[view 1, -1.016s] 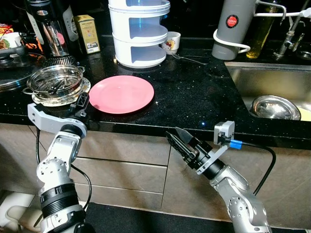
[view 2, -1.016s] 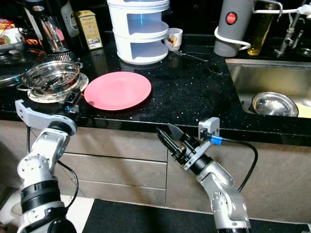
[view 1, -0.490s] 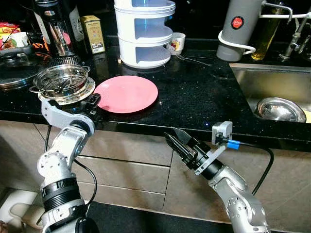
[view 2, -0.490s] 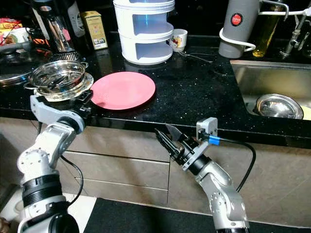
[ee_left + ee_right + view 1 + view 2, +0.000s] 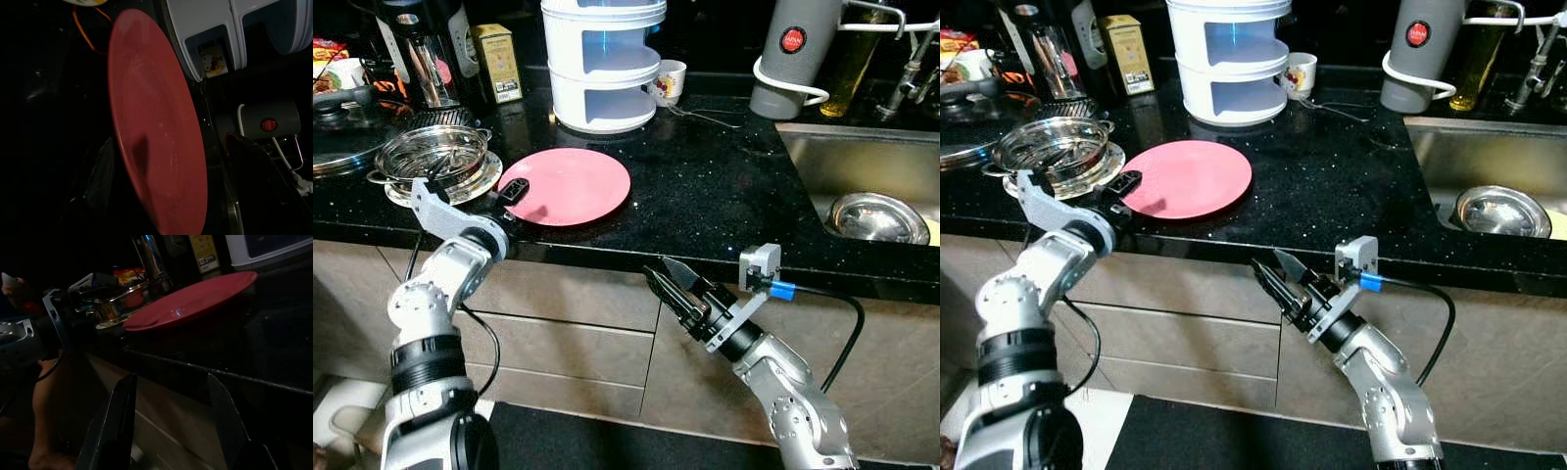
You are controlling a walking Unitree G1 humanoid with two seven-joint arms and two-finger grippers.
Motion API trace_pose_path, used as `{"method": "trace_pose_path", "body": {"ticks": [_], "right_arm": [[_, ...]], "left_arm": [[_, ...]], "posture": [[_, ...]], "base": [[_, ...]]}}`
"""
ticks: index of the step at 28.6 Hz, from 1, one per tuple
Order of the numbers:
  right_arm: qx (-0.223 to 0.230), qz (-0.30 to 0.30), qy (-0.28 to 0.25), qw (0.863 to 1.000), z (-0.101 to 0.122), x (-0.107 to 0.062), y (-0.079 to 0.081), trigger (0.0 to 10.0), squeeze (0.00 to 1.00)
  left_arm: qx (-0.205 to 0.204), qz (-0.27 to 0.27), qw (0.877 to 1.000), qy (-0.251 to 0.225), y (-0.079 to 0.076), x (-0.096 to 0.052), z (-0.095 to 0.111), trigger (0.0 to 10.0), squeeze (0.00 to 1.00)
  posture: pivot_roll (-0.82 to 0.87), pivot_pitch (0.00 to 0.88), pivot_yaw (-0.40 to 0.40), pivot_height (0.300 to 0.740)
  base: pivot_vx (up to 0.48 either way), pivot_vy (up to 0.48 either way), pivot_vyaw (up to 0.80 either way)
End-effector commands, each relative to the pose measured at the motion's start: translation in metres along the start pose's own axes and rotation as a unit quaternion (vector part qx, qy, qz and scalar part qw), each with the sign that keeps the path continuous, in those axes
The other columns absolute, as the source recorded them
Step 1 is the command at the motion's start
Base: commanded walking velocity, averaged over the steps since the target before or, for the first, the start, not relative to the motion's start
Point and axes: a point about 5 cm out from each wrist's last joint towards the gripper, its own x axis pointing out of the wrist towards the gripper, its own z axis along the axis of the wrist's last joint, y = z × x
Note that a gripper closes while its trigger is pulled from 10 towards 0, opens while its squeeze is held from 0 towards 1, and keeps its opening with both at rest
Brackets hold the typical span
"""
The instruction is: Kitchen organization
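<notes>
A pink plate (image 5: 576,184) lies flat on the black counter (image 5: 724,196), near its front edge. My left gripper (image 5: 512,189) reaches over the counter edge to the plate's left rim. It is open: in the left wrist view its dark fingers (image 5: 100,181) stand on either side of the plate (image 5: 156,137), holding nothing. My right gripper (image 5: 664,280) hangs open below the counter edge, in front of the cabinet doors, pointing left toward the plate (image 5: 195,298).
A steel steamer bowl (image 5: 433,157) sits just left of the plate. Behind it stand a white tiered container (image 5: 602,59), a mug (image 5: 668,82), a yellow box (image 5: 497,65) and a grey jug (image 5: 789,49). At right the sink (image 5: 832,157) holds a steel bowl (image 5: 871,217).
My left gripper has swung from the counter's front edge to the plate's left rim. The right arm has stayed put. The camera has shifted slightly.
</notes>
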Motion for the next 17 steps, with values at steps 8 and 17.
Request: {"method": "trace_pose_path", "body": {"ticks": [8,17], "right_arm": [[-0.008,-0.001,0.008,1.000,0.002,-0.001,0.001,10.0,0.00],[-0.007,-0.006,0.008,1.000,0.002,0.000,-0.001,10.0,0.00]], "left_arm": [[0.001,-0.008,1.000,0.021,0.002,0.004,-0.007,0.0,0.00],[0.001,-0.030,0.999,0.025,-0.008,0.007,-0.008,0.0,0.00]], "posture": [[-0.01,0.082,0.005,0.740],[-0.01,0.071,0.009,0.740]], "base": [[0.000,0.000,0.00],[0.000,0.000,0.00]]}}
